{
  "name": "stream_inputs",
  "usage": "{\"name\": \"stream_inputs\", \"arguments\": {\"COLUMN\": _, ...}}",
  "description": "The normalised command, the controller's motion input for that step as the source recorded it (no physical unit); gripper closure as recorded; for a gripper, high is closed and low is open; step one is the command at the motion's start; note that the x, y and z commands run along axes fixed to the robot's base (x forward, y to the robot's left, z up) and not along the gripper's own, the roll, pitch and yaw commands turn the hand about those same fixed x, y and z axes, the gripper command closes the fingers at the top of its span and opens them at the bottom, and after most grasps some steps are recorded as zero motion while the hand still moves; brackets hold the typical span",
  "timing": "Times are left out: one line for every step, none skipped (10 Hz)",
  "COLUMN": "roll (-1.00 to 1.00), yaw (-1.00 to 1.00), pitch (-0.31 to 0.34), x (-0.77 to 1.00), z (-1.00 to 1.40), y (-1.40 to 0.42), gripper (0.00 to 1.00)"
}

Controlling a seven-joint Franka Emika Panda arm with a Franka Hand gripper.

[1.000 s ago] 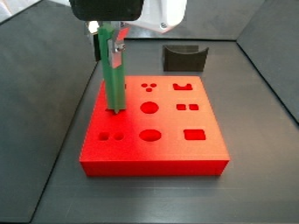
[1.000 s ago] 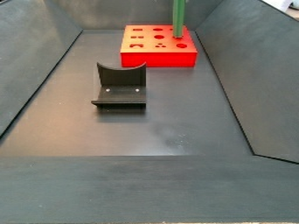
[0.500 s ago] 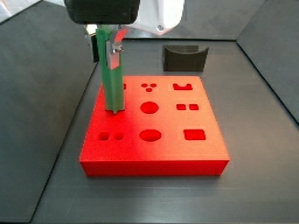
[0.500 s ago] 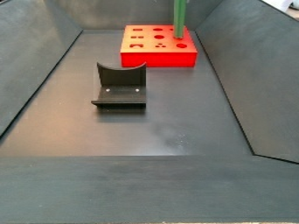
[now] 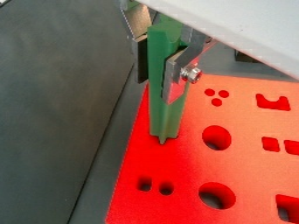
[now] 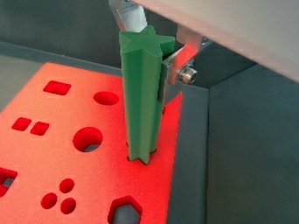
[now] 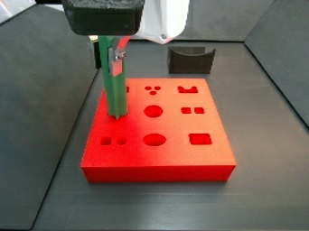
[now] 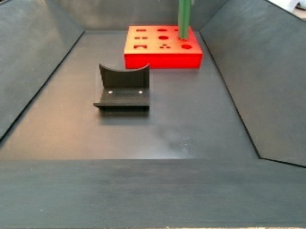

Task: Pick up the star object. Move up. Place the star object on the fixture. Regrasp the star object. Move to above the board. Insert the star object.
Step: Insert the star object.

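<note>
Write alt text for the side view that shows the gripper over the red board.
The gripper holds the green star object upright, its lower end in a hole near one edge of the red board. The dark fixture stands behind the board on the grey floor.

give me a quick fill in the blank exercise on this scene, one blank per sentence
1. The star object stands ____ with its lower end in a hole of the board.
2. The gripper holds the star object near its ____ end.
3. The fixture sits ____ the board, on the floor.

Missing words: upright; upper; off
</note>
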Motion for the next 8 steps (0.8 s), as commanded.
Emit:
{"name": "stream_inputs", "arguments": {"roll": -0.01, "yaw": -0.03, "pitch": -0.09, "x": 0.1, "z": -0.41, "y": 0.0, "gripper": 1.0}}
{"name": "stream_inputs", "arguments": {"roll": 0.0, "yaw": -0.02, "pitch": -0.181, "x": 0.0, "z": -0.61, "y": 0.0, "gripper": 1.0}}
{"name": "stream_inputs", "arguments": {"roll": 0.01, "yaw": 0.0, "pitch": -0.189, "x": 0.0, "z": -0.74, "y": 0.0, "gripper": 1.0}}
{"name": "stream_inputs", "arguments": {"roll": 0.04, "yaw": 0.0, "pitch": -0.151, "x": 0.0, "z": -0.82, "y": 0.0, "gripper": 1.0}}
{"name": "stream_inputs", "arguments": {"roll": 0.02, "yaw": 0.0, "pitch": -0.144, "x": 0.0, "z": -0.88, "y": 0.0, "gripper": 1.0}}
{"name": "stream_inputs", "arguments": {"roll": 0.01, "yaw": 0.0, "pitch": -0.131, "x": 0.08, "z": -0.84, "y": 0.0, "gripper": 1.0}}
{"name": "stream_inputs", "arguments": {"roll": 0.0, "yaw": 0.0, "pitch": -0.124, "x": 0.08, "z": -0.69, "y": 0.0, "gripper": 1.0}}
{"name": "stream_inputs", "arguments": {"roll": 0.0, "yaw": -0.01, "pitch": 0.0, "x": 0.0, "z": 0.0, "y": 0.0, "gripper": 1.0}}
